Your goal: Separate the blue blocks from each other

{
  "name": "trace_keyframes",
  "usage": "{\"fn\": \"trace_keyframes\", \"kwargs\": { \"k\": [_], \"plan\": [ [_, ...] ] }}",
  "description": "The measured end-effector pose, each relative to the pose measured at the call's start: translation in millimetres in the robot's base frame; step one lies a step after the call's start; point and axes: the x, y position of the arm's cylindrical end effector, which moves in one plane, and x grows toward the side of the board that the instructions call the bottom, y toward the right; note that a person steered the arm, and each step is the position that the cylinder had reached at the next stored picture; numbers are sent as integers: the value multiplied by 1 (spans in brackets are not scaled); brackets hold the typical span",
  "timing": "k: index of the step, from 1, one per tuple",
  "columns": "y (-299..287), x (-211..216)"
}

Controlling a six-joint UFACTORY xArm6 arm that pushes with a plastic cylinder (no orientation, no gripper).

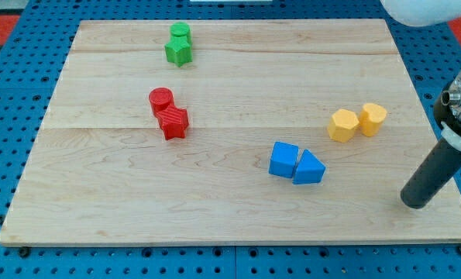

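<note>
on the wooden board (pixel 238 217), the blue cube (pixel 283 160) touches the blue triangular block (pixel 309 168) on its right. my tip (pixel 413 203) rests near the board's right edge, well apart, right of both blocks and slightly lower.

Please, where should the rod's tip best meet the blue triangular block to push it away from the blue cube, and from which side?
My tip cannot grip, only push. The blue triangular block touches the blue cube on its left side. Probably best: bring the tip to the seam from the view's bottom, then push the triangular block's left edge toward the view's right. The tip now stands far to its right.
</note>
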Motion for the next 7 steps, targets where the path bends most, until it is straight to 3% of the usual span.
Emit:
{"fn": "trace_keyframes", "kwargs": {
  "k": [3,6,7],
  "plan": [
    [-49,-71],
    [-78,-100],
    [-84,-83]
  ]
}}
